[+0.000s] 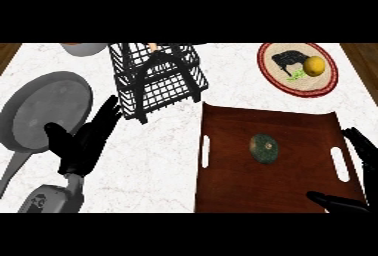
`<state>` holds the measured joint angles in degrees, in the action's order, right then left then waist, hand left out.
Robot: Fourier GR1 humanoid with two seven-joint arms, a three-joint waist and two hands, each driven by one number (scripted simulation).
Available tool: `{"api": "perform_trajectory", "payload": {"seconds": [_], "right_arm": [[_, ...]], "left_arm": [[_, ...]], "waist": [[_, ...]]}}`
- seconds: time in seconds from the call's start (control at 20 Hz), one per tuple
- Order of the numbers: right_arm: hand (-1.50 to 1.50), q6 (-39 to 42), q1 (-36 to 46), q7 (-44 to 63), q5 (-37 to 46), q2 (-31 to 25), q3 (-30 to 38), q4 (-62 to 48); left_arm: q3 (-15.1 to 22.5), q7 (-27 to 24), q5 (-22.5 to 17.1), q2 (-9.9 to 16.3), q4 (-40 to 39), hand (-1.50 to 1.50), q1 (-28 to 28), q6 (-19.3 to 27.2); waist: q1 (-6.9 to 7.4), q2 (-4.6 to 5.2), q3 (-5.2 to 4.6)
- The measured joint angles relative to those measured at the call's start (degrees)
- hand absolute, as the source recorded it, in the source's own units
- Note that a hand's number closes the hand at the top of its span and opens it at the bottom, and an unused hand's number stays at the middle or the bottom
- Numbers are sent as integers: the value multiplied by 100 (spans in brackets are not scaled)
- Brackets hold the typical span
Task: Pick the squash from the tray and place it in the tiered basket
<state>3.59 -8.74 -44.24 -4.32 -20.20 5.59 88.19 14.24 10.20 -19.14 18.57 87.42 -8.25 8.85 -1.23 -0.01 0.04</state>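
Head view: squash lies untouched on the wooden tray, tiered basket unfilled; right hand, fingers spread wide, flanks the tray; left hand rests open, so every step remains.

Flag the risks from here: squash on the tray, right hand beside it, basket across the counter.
1. The squash is round and lies loose mid-tray; it may roll when the open right hand closes on it.
2. The tray's raised rim lies between that hand and the squash, so a low approach could catch it.
3. The tiered basket stands up-left beyond the tray, near the open left hand; the carry could clip its wire edge.
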Motion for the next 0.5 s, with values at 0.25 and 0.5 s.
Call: {"api": "perform_trajectory", "payload": {"seconds": [0.25, 0.5], "right_arm": [[-150, -777, -819, 639, 1048, -315, -1, 893], [-150, -1467, -1602, 1893, 2281, -414, -171, 2062]], "left_arm": [[-74, 24, -29, 14, -99, 0, -39, -77], [-87, 51, -3, 1, -151, 0, -60, -96]], "waist": [[-75, -24, -21], [-81, -22, -36]]}}
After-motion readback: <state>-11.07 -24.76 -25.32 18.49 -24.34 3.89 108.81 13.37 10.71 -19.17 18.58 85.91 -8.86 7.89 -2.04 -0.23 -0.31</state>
